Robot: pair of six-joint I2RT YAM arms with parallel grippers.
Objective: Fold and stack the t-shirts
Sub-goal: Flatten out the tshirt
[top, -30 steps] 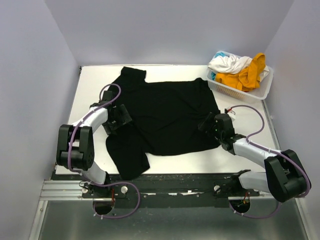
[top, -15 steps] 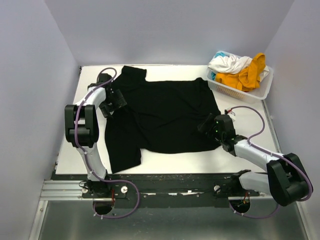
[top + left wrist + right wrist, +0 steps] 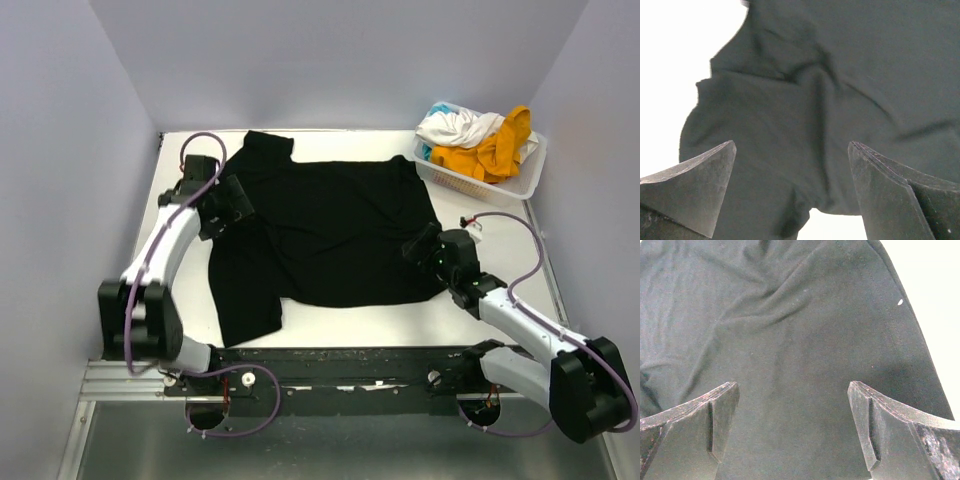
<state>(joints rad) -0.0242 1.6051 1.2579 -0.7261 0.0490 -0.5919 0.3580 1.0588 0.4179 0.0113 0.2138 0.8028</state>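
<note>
Across the white table (image 3: 400, 318) lies a large black soft-fabric t-shirt (image 3: 330, 230), and we hold our left tool (image 3: 791, 148) and right tool (image 3: 793, 387) over it, both spread apart.

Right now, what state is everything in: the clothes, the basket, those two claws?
black t-shirt: spread out, wrinkled, unfolded
white plastic basket: upright, holding shirts
white t-shirt: crumpled in the basket
mustard-yellow t-shirt: crumpled in the basket
left gripper: open above the black t-shirt
right gripper: open above the black t-shirt
</note>
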